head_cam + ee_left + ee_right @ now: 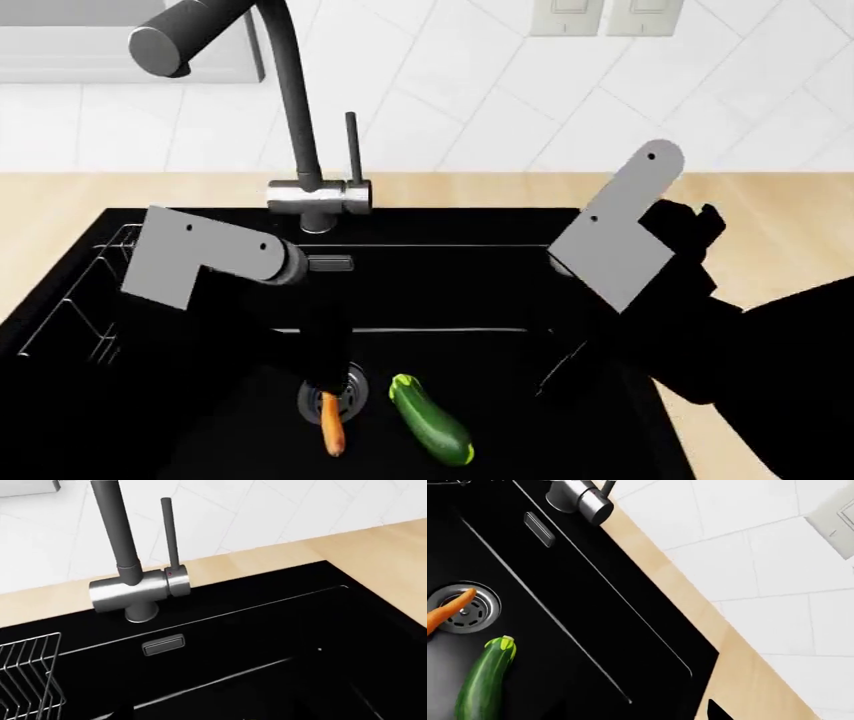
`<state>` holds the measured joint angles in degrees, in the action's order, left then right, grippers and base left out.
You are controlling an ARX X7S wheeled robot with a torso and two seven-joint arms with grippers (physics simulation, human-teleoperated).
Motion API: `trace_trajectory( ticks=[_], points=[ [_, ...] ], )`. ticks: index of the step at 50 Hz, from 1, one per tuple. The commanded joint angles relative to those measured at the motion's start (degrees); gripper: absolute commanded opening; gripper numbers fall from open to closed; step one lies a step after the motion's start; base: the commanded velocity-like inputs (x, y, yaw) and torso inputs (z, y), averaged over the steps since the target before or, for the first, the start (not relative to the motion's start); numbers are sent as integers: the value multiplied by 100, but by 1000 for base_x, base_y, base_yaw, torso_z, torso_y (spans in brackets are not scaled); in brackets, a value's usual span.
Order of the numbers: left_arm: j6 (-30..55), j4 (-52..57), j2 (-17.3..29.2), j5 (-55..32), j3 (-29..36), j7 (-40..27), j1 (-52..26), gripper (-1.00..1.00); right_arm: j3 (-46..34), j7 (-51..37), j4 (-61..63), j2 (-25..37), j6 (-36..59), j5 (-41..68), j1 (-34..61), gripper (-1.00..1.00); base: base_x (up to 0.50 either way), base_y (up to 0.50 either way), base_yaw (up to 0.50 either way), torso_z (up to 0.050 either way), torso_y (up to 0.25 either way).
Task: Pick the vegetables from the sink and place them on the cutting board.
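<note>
In the black sink (441,300), a thin orange carrot (331,428) lies with one end over the round steel drain (352,390). Just to its right lies a dark green zucchini (434,422) with a yellowish stem end. The right wrist view shows the carrot (444,611) and the zucchini (484,680) side by side. My left gripper (324,378) hangs high above the sink, still short of the carrot. My right gripper (561,378) hovers inside the basin to the right of the zucchini. Both are black against the black sink, so their jaws do not show. The cutting board is out of view.
A tall dark grey faucet (287,110) rises behind the sink and arches forward over it. A wire dish rack (30,675) sits at the sink's left end. Pale wooden countertop (774,220) surrounds the basin, and the tiled wall carries switch plates (607,15).
</note>
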<state>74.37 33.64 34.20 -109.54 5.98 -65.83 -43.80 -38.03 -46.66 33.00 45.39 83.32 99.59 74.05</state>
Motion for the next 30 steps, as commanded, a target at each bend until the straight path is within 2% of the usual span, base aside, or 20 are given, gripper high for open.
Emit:
trace_trajectory(
  ticks=[1,10,13,19,22,30],
  points=[
    [-155,310,373,-1485,621,-1366,189,100,-718,-1206,387,315,-64,1902,365,100,0,0,0,0,0],
    [481,-413,-323,201,762,-509,489,100,-355,-899,-113,298,-502,1143,-286,100,0,0,0,0,0],
    [651,-752,-403,628,992,-395,491,100,-467,-919,-245,222,-473,909,-406,100,0,0,0,0,0],
    [831,-1165,-422,1393,1229,174,549,100,-502,-369,-522,77,-409,155,-677,100,0,0,0,0,0],
    [809,-1351,-469,1564,1332,305,579,100,-503,-300,-588,10,-420,67,-619,100,0,0,0,0,0],
    [302,-1751,-690,2687,1656,1315,917,100,-566,-290,-568,-86,-473,-70,-623,100,0,0,0,0,0]
  ],
)
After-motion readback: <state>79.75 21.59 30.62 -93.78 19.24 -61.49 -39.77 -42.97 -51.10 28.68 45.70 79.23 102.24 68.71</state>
